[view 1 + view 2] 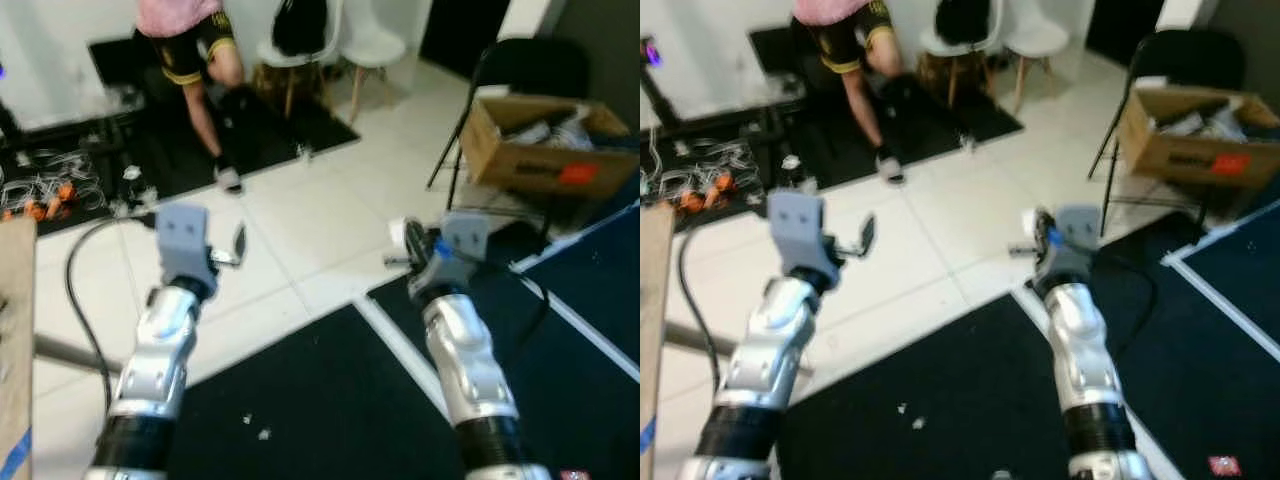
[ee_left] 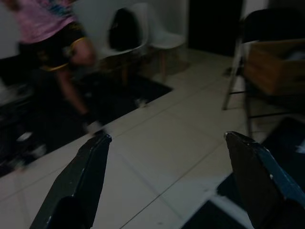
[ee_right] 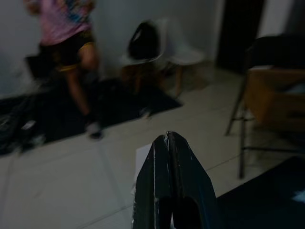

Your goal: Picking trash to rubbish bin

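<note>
My right gripper (image 1: 404, 250) is raised over the edge of the black mat and is shut on a white piece of trash (image 1: 402, 234). In the right wrist view that white piece (image 3: 142, 161) peeks out beside the closed fingers (image 3: 167, 143). My left gripper (image 1: 230, 250) is held up over the pale tiles, open, with nothing between its fingers (image 2: 95, 157). A brown cardboard box (image 1: 535, 150) with crumpled things in it rests on a black chair at the far right. Small white scraps (image 1: 262, 432) lie on the black mat between my arms.
A person (image 1: 190, 50) in a pink top and black shorts stands at the back on a dark mat. White chairs (image 1: 372, 45) stand by the wall. Cables and small parts (image 1: 50, 185) lie at the far left. A wooden edge (image 1: 15, 330) is close on my left.
</note>
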Motion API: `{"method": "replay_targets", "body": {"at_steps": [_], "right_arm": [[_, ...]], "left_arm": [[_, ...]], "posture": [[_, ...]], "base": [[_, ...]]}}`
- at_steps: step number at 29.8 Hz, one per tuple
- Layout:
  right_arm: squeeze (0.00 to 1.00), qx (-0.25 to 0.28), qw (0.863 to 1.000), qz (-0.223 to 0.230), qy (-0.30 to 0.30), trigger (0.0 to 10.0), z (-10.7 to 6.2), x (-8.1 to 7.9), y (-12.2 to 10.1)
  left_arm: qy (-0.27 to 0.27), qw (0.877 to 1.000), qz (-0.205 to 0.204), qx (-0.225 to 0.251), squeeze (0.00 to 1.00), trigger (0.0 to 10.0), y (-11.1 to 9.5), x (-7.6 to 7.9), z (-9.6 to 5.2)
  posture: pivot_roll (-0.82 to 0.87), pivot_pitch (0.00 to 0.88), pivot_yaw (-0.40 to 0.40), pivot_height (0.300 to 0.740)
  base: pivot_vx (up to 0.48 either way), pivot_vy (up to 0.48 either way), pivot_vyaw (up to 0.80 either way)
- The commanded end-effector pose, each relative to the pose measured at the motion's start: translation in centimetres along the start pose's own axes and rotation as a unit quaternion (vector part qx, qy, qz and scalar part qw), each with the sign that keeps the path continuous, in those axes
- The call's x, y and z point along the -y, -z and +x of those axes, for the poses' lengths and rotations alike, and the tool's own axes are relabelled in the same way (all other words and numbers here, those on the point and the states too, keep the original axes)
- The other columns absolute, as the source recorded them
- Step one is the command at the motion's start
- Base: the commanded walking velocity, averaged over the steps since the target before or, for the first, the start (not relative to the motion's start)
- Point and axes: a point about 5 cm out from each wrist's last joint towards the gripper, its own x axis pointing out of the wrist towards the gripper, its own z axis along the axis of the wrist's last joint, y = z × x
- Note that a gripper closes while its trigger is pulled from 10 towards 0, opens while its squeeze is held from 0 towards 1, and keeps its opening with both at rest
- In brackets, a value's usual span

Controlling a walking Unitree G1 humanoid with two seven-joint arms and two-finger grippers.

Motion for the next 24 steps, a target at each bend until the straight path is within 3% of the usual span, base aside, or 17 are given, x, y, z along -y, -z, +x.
{"method": "replay_targets", "body": {"at_steps": [1, 24], "right_arm": [[0.00, -0.009, 1.000, 0.004, 0.001, 10.0, -0.39, -0.13, 0.55], [0.00, -0.023, 1.000, 0.001, 0.001, 10.0, -0.64, -0.13, 1.24]], "left_arm": [[-0.001, 1.000, 0.006, -0.017, 0.00, 10.0, 0.82, -0.23, -0.40], [0.009, 0.999, 0.020, -0.032, 0.00, 10.0, 1.24, -0.25, -0.28]], "posture": [[0.03, 0.095, 0.031, 0.740], [0.04, 0.104, 0.039, 0.740]], "base": [[0.000, 0.000, -0.80], [0.000, 0.000, -0.80]]}}
